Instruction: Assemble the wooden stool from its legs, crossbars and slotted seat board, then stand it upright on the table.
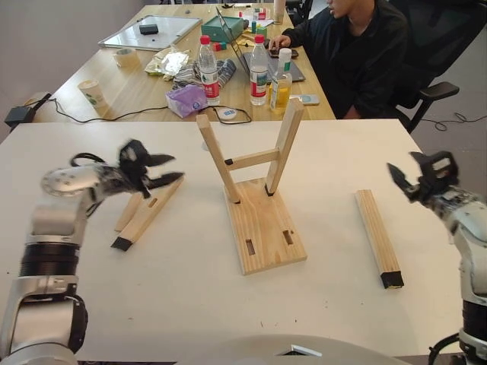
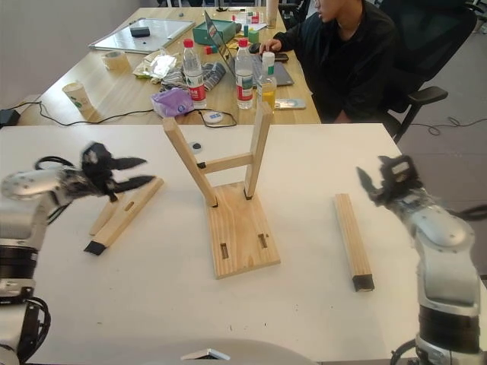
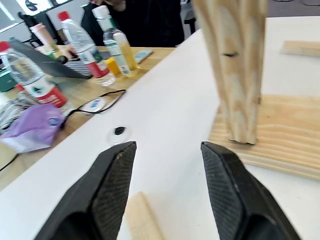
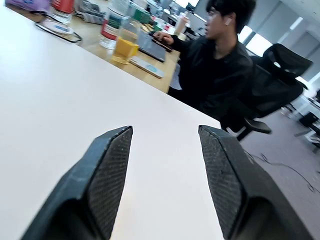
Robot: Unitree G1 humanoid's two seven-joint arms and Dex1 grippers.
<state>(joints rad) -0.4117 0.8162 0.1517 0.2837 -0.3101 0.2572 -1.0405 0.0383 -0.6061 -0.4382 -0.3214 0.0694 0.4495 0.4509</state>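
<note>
Plainly, the seat board (image 1: 266, 224) is seen lying flat mid-table, with two legs (image 1: 285, 144) and a crossbar (image 1: 251, 160) slotted in. The left gripper (image 1: 173, 168) and right gripper (image 1: 403, 173) are held apart, empty. The loose legs (image 1: 378, 236) are judged light, stiff and smooth, and best gripped mid-length.

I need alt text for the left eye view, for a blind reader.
A pale wooden slotted seat board lies flat on a white table with two wooden legs and a crossbar standing in it. Loose wooden pieces lie near the open left gripper and open right gripper.
</note>
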